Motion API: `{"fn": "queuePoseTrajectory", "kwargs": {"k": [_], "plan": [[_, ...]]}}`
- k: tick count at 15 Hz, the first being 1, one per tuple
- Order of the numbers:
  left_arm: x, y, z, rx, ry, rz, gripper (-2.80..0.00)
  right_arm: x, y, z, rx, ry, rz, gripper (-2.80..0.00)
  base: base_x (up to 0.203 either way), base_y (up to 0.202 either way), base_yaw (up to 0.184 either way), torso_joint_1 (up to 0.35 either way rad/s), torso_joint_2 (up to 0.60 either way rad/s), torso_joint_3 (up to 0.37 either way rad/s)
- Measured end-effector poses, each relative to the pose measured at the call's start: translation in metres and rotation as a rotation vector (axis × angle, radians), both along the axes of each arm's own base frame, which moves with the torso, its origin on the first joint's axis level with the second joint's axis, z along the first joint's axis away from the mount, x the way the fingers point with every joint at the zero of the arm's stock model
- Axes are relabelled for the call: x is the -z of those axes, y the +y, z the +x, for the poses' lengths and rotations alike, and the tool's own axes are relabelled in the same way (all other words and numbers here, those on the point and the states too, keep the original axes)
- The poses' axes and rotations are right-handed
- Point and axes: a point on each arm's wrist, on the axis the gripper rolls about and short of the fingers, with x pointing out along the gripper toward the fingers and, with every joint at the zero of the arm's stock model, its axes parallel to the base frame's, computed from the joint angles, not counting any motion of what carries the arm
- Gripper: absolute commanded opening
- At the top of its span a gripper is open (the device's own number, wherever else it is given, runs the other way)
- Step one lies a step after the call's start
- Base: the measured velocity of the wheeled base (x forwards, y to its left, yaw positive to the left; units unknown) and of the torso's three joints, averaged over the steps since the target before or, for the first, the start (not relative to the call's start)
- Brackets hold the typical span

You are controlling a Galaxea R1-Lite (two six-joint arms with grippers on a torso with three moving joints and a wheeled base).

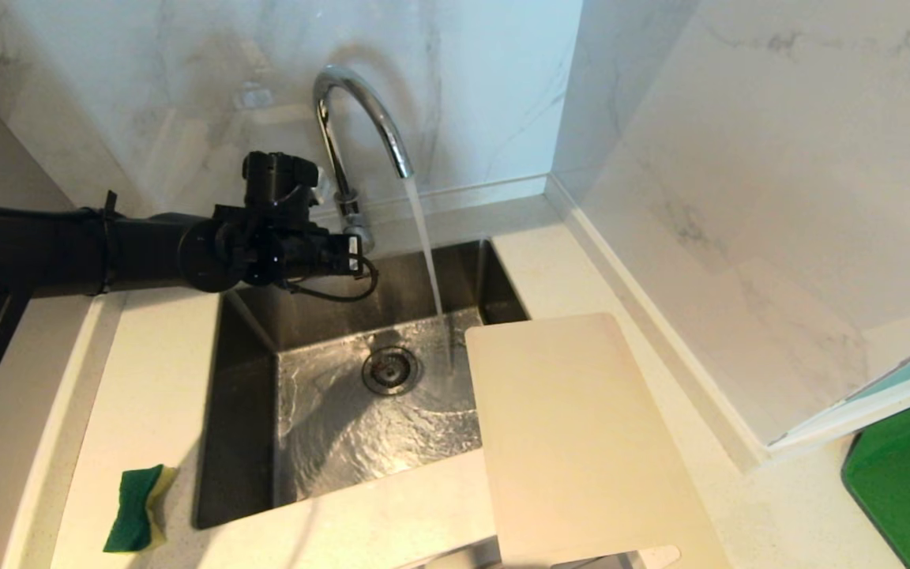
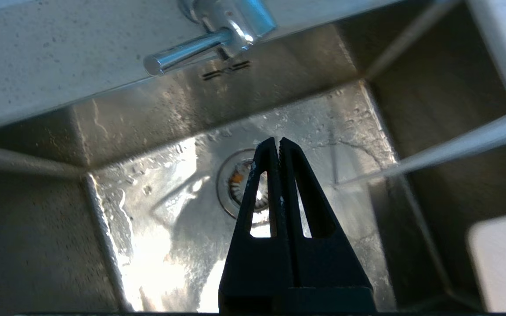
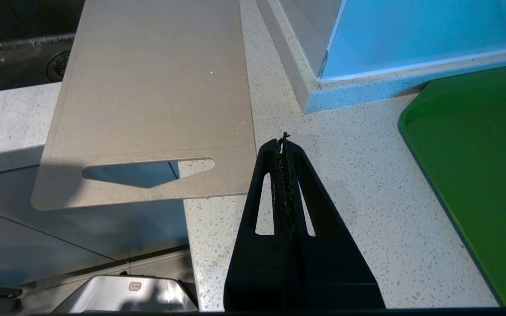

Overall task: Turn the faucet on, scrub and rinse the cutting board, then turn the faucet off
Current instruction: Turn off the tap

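Water pours from the arched chrome faucet (image 1: 352,118) into the steel sink (image 1: 238,411). My left gripper (image 1: 354,254) hangs shut and empty above the sink's back edge, just left of the faucet's base. In the left wrist view this gripper (image 2: 278,139) points down over the drain (image 2: 235,184), with the thin lever (image 2: 182,52) a short way beyond it. The beige cutting board (image 1: 573,435) lies flat on the counter right of the sink, its far corner over the basin. My right gripper (image 3: 283,142) is shut and empty over the counter beside the cutting board's (image 3: 147,96) handle slot (image 3: 147,171).
A green and yellow sponge (image 1: 137,508) lies on the counter left of the sink. A green tray (image 1: 909,482) sits at the far right, past a marble wall corner (image 1: 739,442). The stream (image 2: 455,147) falls near the board's corner (image 2: 503,263).
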Motion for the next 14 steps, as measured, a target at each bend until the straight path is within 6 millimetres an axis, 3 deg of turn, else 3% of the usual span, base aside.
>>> {"fn": "queuePoseTrajectory", "kwargs": {"k": [4,8,14], "plan": [[0.010,0.005,0.015,0.002,-0.008,0.018,-2.80,0.000,0.000,0.000,0.000,0.000,0.000,-2.80,0.000,0.000,0.000,0.000,0.00,0.000],[0.007,0.003,0.024,-0.004,-0.119,-0.010,-2.80,0.000,0.000,0.000,0.001,0.000,0.000,-2.80,0.000,0.000,0.000,0.000,0.00,0.000],[0.010,0.016,0.031,-0.036,-0.115,-0.008,-2.80,0.000,0.000,0.000,0.001,0.000,0.000,-2.80,0.000,0.000,0.000,0.000,0.00,0.000]]}}
